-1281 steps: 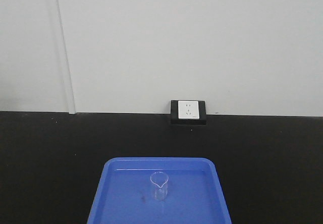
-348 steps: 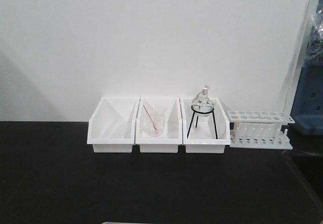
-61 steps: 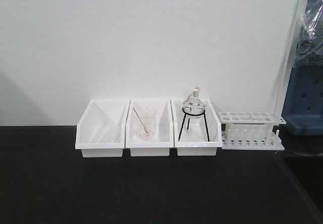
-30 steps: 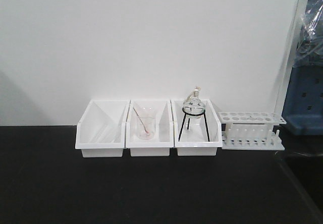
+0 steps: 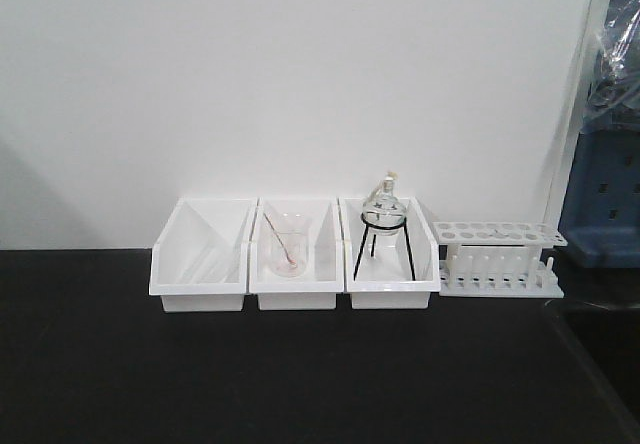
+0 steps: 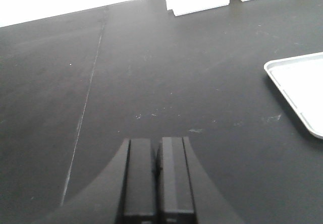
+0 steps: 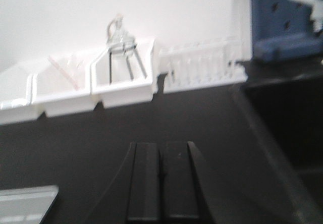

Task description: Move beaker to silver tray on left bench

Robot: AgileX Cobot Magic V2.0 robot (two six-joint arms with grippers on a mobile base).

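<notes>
The small beaker is out of view in all three views. Part of the silver tray lies on the black bench at the right edge of the left wrist view, and a corner of the silver tray shows at the bottom left of the right wrist view. My left gripper hangs over bare bench left of the tray, jaws shut with nothing between them. Over the dark bench in front of the white bins, my right gripper is shut and empty as well.
Three white bins stand against the wall. The middle one holds a wide glass vessel with a rod; the right one a round flask on a black tripod. A white test-tube rack stands beside them. A dark recess lies at the right.
Only my right gripper has moved in the last second. Far earlier the front view faced a blue tray with the small beaker; it now faces the white bins, shifted slightly left since 5.7 s ago.
</notes>
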